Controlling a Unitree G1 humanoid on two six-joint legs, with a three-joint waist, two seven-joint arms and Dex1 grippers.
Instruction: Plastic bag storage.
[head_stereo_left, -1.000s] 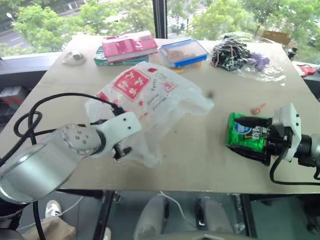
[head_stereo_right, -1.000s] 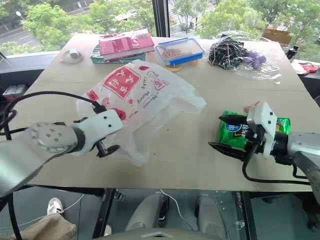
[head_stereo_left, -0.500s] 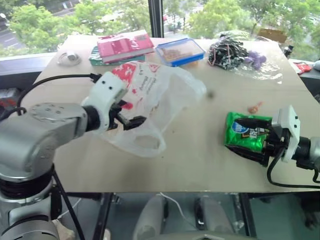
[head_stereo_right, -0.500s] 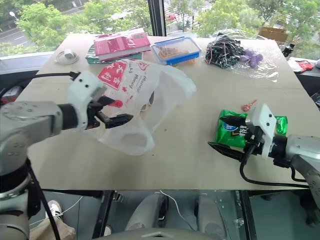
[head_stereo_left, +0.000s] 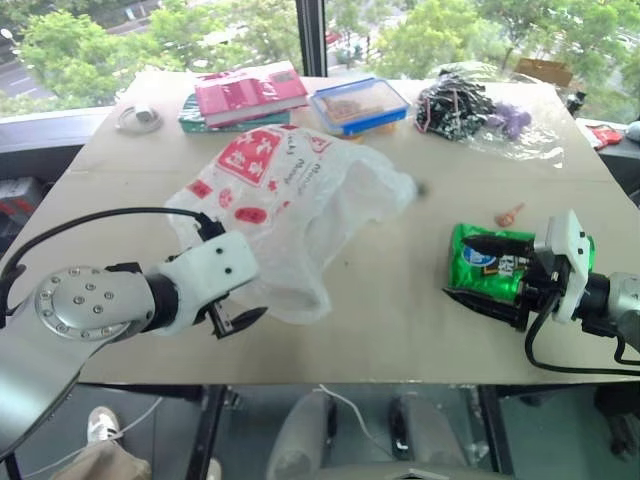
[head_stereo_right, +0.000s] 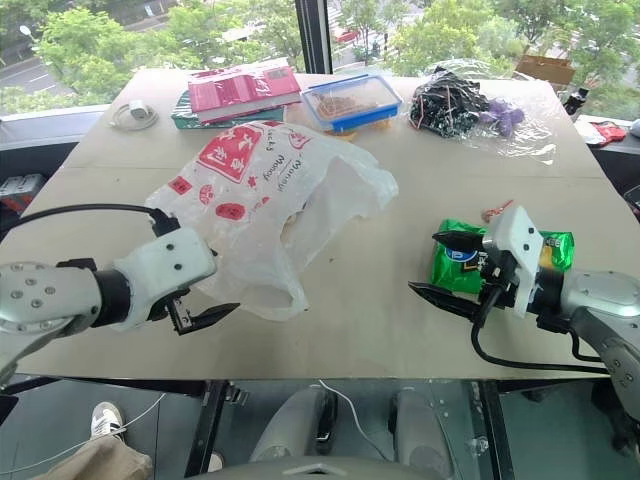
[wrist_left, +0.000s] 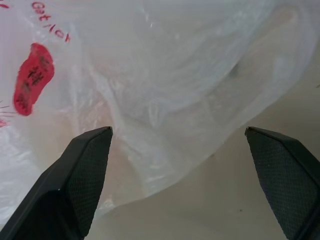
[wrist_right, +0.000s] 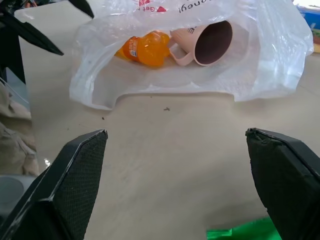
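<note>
- While the plastic bag (head_stereo_left: 290, 215) lies mid-frame on the table (head_stereo_left: 400, 320), the left tool (head_stereo_left: 238, 322) hovers open at its lower edge; the right tool (head_stereo_left: 478, 270), lower right, gapes empty over a green snack packet (head_stereo_left: 485, 268).
- Left wrist: aim for the bag's hem, not bare table.
- Right wrist: an orange bottle (wrist_right: 145, 47) and pink cup (wrist_right: 205, 42) sit inside; hold the mouth open.

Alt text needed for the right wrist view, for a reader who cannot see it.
A translucent white plastic bag lies open on the beige table, with a pink cup on its side and an orange bottle inside. The open right gripper frames the foreground; a green packet edge shows below.
</note>
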